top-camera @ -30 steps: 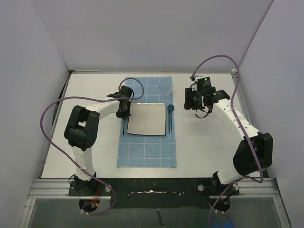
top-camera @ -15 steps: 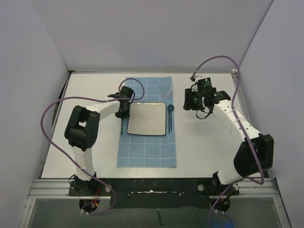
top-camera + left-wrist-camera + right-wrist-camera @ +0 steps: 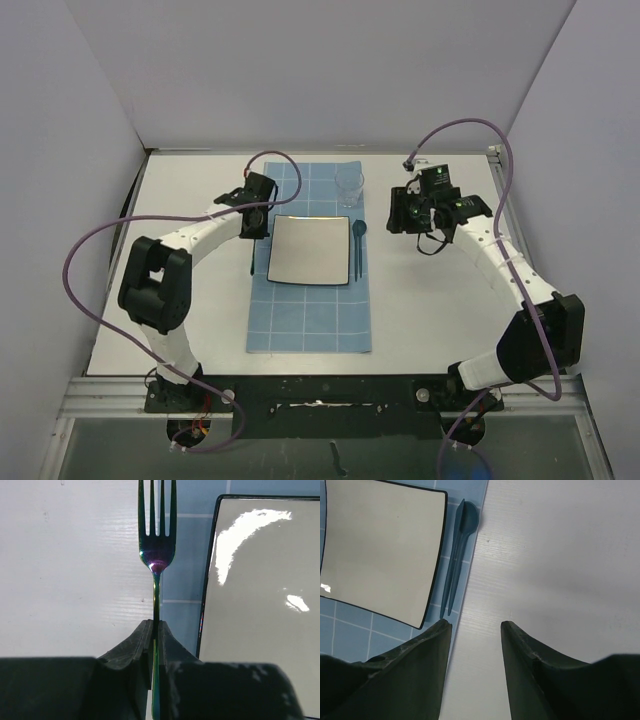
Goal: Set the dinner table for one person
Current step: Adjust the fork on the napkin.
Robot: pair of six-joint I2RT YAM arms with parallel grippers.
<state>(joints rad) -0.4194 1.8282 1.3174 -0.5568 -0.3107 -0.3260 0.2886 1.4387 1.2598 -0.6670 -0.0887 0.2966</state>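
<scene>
Bench: The white bench (image 3: 430, 300) fills the floor of your walled cell. A black rail runs along its near edge, where both arms are bolted.
Mat: A blue gridded mat (image 3: 310, 320) lies down the middle of the bench, running from the near side to the far side.
Plate: A square white plate (image 3: 310, 250) with a dark rim sits on the middle of the mat.
Glass: A clear glass (image 3: 349, 185) stands at the mat's far right corner, beyond the plate.
Spoon: A teal spoon (image 3: 468, 520) lies on the mat just right of the plate, its bowl toward the far side. A second slim teal utensil (image 3: 451, 565) lies close against its left.
Fork: An iridescent fork (image 3: 157, 545) points its tines away from your left wrist camera, over the mat's left edge and just beside the plate. You cannot tell whether it touches the surface.
Left end effector: Your left end effector (image 3: 155, 630) is pinched tight on the fork's handle.
Right end effector: Your right end effector (image 3: 475, 625) hangs over bare bench right of the mat, its fingers apart with nothing between them.
</scene>
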